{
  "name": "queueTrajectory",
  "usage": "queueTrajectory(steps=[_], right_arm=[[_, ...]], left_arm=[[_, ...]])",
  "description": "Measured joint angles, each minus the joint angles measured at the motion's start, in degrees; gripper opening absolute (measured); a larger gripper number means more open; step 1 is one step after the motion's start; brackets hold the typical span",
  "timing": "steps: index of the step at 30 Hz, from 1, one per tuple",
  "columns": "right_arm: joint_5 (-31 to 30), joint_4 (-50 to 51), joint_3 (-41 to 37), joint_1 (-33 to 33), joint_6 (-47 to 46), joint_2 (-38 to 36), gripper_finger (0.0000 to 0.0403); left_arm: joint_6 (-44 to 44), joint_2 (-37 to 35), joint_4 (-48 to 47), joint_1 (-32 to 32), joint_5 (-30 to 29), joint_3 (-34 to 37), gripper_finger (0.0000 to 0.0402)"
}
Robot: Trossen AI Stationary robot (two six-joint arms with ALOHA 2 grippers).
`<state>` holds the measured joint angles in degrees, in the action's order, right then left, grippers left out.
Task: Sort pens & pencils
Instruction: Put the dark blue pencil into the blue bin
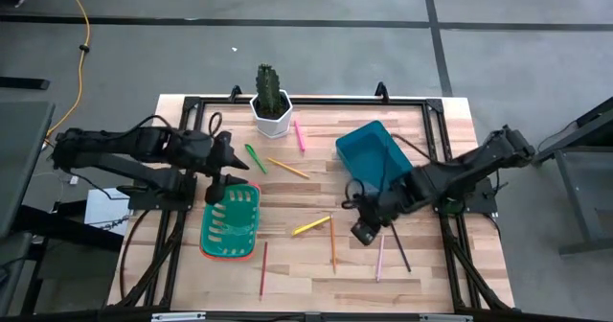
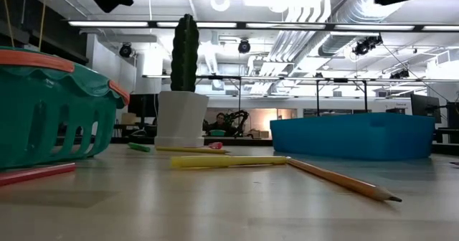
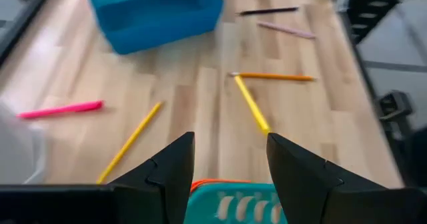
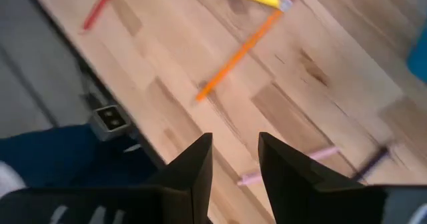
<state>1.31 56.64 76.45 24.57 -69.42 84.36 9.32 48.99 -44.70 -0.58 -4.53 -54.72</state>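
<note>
Hovering with fingers apart, our right gripper [image 1: 365, 228] hung near the orange pencil [image 1: 332, 243] and yellow pen [image 1: 310, 226] on the table [image 1: 421, 274]. We judged a straight descent, fingers astride the pencil's middle, the surest pick. Our left gripper [image 1: 216, 190], also spread, waited over the green basket [image 1: 231, 222].

I find no writing, label, brand mark, number or sign that I can read in any of my views. The sticks lying on the pale wooden table [image 1: 316, 274] carry no lettering that I can make out, and the teal slotted plastic basket [image 1: 231, 224], the blue plastic tub [image 1: 372, 152] and the white faceted pot with the green cactus [image 1: 271, 117] show bare sides. The room beyond the table gives me nothing legible either.
</note>
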Motion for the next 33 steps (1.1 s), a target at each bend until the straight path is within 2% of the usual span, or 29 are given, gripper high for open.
queueTrajectory(steps=[3, 5, 11, 16, 23, 33], right_arm=[[-4.01, 2.04, -0.39, 4.67, -6.81, 0.04, 0.0113], [-6.36, 4.13, -0.42, 8.07, -12.36, 0.06, 0.0113], [-10.88, 8.95, -0.44, 18.74, -32.78, 0.43, 0.0113], [-11.29, 12.46, -0.46, 25.69, -46.97, 2.68, 0.0113], [-7.31, 11.17, -0.46, 29.19, -53.27, 7.78, 0.0113], [-6.69, 5.48, -0.50, 30.79, -57.89, 14.85, 0.0113]], left_arm=[[3.34, -0.77, -0.68, 3.59, -6.70, 0.00, 0.0175], [5.70, -1.21, -0.84, 5.60, -9.08, 0.00, 0.0175], [11.88, -1.26, -3.69, 10.15, -12.28, 0.00, 0.0175], [15.64, -1.11, -6.48, 12.85, -14.51, 0.00, 0.0175], [16.91, -1.11, -6.94, 14.12, -15.50, 0.00, 0.0175], [16.37, -1.11, -7.14, 14.10, -17.43, 0.00, 0.0175]])
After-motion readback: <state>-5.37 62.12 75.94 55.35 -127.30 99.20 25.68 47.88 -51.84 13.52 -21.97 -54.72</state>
